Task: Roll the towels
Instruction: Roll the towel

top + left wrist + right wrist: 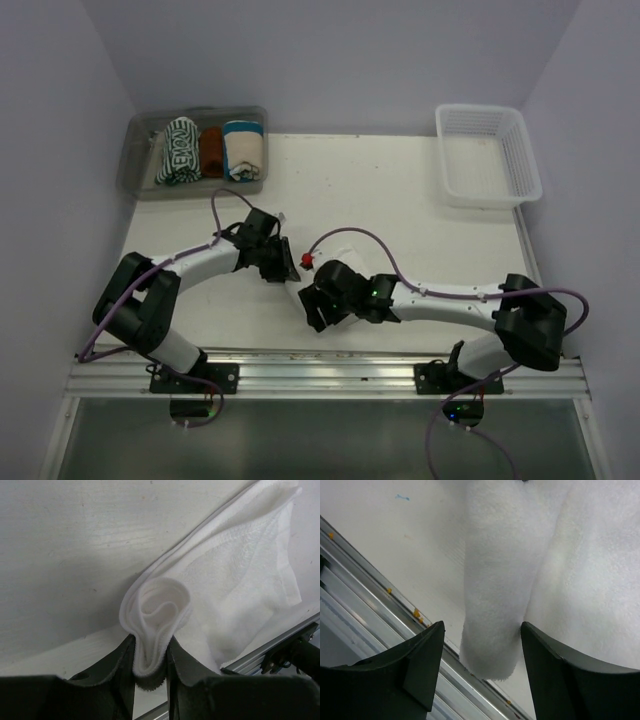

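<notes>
My left jaws (150,655) are narrow, pinched on the coiled end of the white towel (235,580). The towel lies on the table (400,200), around the middle and near the front edge. The coil is loose and only part of the cloth is wound. A flat flap spreads out beyond it. My right jaws (482,627) stand wide, straddling the rolled part of the same towel without touching it. At the back-left corner, in the clear bin (138,165), the green-and-white striped towel (178,150) sits rolled up, so that half of the job looks done. I judge the white one partway. The loose flap needs winding in and the roll needs tightening.
</notes>
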You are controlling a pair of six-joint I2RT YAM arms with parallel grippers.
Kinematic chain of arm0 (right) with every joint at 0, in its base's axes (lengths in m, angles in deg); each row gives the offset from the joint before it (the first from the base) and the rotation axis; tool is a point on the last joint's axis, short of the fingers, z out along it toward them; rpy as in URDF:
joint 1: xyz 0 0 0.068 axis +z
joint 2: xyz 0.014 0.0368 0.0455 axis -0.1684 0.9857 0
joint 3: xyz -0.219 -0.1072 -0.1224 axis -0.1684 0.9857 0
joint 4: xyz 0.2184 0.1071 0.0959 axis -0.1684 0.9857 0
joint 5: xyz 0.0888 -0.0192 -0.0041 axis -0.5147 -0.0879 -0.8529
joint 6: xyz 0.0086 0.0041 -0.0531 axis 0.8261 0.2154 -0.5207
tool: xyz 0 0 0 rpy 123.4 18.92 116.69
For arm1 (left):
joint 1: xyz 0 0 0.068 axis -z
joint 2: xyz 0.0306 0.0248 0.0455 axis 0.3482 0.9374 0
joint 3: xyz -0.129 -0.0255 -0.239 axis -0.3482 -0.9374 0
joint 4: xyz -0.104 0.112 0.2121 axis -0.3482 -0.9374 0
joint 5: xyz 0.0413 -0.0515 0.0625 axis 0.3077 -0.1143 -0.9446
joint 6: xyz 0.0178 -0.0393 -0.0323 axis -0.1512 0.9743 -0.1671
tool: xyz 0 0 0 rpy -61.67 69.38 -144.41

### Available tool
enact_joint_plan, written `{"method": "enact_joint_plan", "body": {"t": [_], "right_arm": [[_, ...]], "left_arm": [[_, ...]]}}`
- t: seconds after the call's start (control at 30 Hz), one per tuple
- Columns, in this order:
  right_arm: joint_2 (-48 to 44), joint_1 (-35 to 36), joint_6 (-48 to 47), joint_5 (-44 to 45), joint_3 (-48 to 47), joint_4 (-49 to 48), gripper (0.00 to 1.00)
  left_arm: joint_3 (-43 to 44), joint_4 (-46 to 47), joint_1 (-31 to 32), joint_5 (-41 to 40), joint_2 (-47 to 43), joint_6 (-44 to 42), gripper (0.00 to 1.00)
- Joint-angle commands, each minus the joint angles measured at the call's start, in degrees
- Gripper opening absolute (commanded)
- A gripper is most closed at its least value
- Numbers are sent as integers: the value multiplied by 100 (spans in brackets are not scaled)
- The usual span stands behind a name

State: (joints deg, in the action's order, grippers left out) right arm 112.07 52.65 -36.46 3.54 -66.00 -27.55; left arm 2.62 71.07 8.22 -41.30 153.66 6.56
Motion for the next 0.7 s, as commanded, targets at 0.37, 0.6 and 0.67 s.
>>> {"method": "enact_joint_plan", "body": {"t": [0.37,0.6,0.67], "right_arm": [[1046,2017,-491,4468,-2176,2351,66],[1952,2414,-404,5225,-2888,2817,62],[2181,2423,-333,5313,-2986,2958,61]], "left_arm": [[160,-310,58,-86,26,320,19],[125,-275,67,-42,0,355,20],[125,-283,58,-51,0,355,20]]}}
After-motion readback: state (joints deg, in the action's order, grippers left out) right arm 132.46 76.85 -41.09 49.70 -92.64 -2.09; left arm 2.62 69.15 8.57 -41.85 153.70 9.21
